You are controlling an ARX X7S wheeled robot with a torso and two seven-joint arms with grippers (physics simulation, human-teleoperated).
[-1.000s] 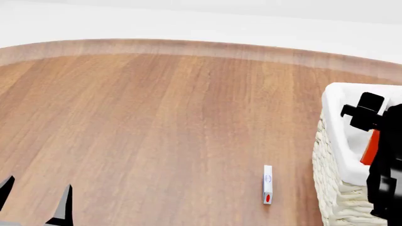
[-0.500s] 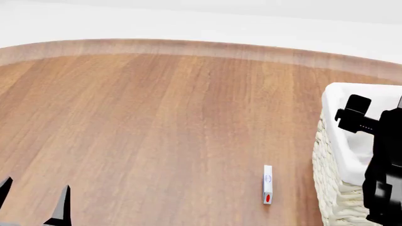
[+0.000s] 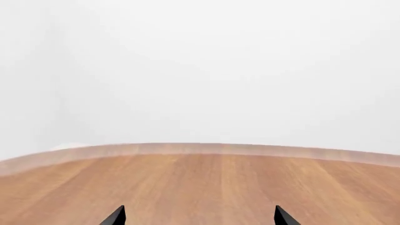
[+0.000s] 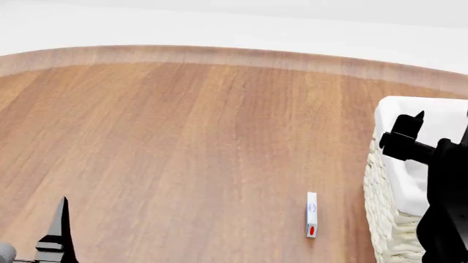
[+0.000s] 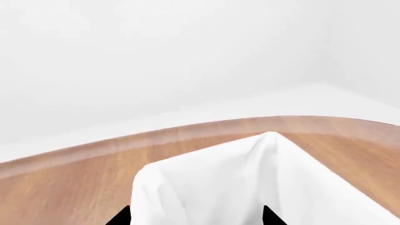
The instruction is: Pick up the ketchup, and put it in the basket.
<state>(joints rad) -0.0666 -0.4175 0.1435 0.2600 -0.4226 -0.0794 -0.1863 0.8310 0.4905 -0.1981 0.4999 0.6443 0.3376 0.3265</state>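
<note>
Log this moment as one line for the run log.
right gripper: open, empty, over basket | ketchup: not visible | left gripper: open, empty, over table | small white box: on table beside basket

The basket (image 4: pixel 391 219) stands at the table's (image 4: pixel 183 137) right edge of the head view, with the right gripper (image 4: pixel 409 134) above its liner. A small box (image 4: pixel 312 214) lies just left of the basket; the left gripper (image 4: pixel 55 235) sits near-left
</note>
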